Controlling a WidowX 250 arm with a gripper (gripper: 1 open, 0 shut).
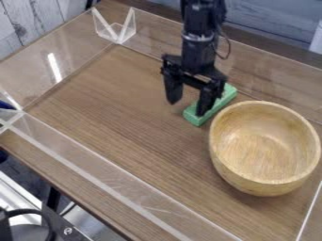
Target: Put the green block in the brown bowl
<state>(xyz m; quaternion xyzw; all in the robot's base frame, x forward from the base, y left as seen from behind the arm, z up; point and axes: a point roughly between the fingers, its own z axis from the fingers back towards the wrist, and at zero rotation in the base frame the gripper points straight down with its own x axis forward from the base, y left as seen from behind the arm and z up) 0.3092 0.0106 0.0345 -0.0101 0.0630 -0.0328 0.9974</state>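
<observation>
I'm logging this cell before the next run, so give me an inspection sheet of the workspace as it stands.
Surface: wooden tabletop ringed by a low clear wall.
Job's things: green block flat on the table beside the brown bowl; bowl looks empty.
Clutter: small clear piece at the far edge.
Grippers: pincer open, pointing down, one finger over the block, the other off to its left; contact unclear.
Cables: dark loop at the bottom left corner, possibly a cable.
Surroundings: pale plank wall behind.
</observation>
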